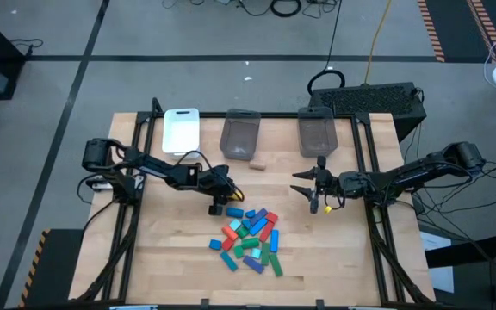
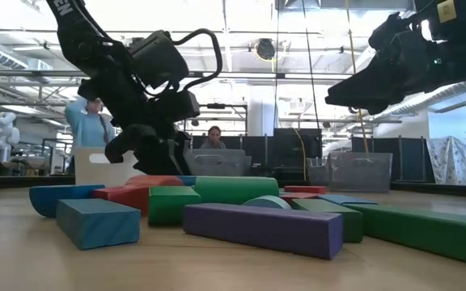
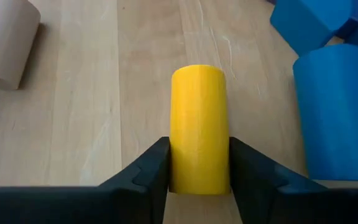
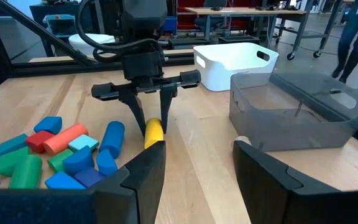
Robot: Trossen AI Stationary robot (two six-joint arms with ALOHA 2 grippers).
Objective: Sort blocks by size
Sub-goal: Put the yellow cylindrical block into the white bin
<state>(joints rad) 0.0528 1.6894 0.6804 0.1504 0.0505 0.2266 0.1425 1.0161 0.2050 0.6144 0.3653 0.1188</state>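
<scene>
The left gripper (image 4: 146, 127) is seen low over the counter (image 1: 179, 258), just at the edge of the pile of blocks (image 1: 250, 241), with its jaws set closely on either flank of a short yellow cylinder block (image 3: 197, 127) that lies on its side on the wood. In the left wrist view both fingers (image 3: 143, 171) appear to touch the yellow block's curved sides, so the jaws are judged to be closing on it or just holding it; whether the block is lifted clear of the counter cannot be told. For this step, the grip should be confirmed as centred along the cylinder's length before any lift, since a round surface may roll or slip between flat pads. A straight vertical lift is advised, as a blue cylinder (image 3: 334, 112) lies just beside it and could be nudged. The right gripper (image 1: 314, 191) hangs above the counter near the two grey bins (image 1: 240, 133), well apart from the pile, its jaws standing open and empty. The white tray (image 1: 181, 129) sits beside the bins at the counter's far edge; the matching receptacle by size should be chosen before travel.
</scene>
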